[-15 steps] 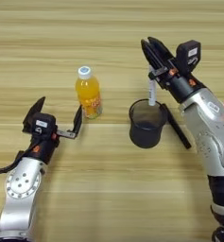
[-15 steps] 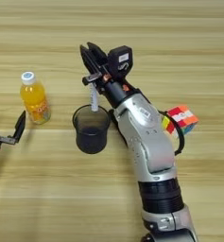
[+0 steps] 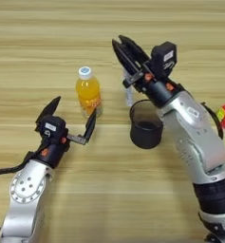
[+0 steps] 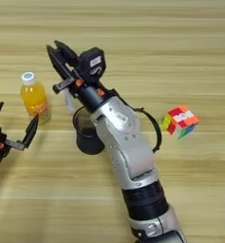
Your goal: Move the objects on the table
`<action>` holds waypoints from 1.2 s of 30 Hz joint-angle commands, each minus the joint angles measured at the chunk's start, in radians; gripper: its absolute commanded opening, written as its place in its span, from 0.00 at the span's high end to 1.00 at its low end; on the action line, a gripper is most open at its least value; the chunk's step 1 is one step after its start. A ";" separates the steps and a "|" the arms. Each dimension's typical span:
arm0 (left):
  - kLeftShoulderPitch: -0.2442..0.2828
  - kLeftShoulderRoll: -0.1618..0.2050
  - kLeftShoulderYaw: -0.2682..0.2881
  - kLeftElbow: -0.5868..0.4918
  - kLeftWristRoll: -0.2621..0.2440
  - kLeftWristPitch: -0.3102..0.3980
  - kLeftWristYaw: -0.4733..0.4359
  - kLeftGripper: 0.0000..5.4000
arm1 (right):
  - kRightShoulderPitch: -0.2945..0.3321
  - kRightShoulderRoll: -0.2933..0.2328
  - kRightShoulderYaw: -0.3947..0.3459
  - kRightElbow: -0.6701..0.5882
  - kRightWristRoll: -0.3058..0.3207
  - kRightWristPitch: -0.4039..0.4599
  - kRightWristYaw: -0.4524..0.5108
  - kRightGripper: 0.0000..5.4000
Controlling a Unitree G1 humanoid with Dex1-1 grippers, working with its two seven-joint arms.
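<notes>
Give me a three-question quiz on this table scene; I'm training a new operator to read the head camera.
1. True or false: the left gripper is shut on the orange-drink bottle.
2. Which thing lies furthest toward the robot's right: bottle, dark cup or colour cube?
3. Where is the right gripper relative to the cup?

Key
1. False: its fingers are spread, and the bottle stands free just beyond them.
2. The colour cube.
3. Raised on the cup's far side, with a white pen-like piece below it, just behind the cup's rim.
</notes>
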 commanded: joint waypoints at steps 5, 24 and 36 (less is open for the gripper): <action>0.005 0.003 -0.035 -0.008 0.012 0.019 -0.014 0.00 | -0.043 0.038 0.043 0.093 -0.038 -0.083 0.022 0.88; 0.034 0.015 -0.098 -0.031 0.024 0.001 -0.064 0.00 | -0.065 0.083 0.093 0.277 -0.052 -0.194 0.045 0.88; 0.026 0.008 -0.105 -0.014 0.026 0.000 -0.057 0.00 | -0.024 0.106 0.166 0.357 -0.051 -0.234 0.046 0.88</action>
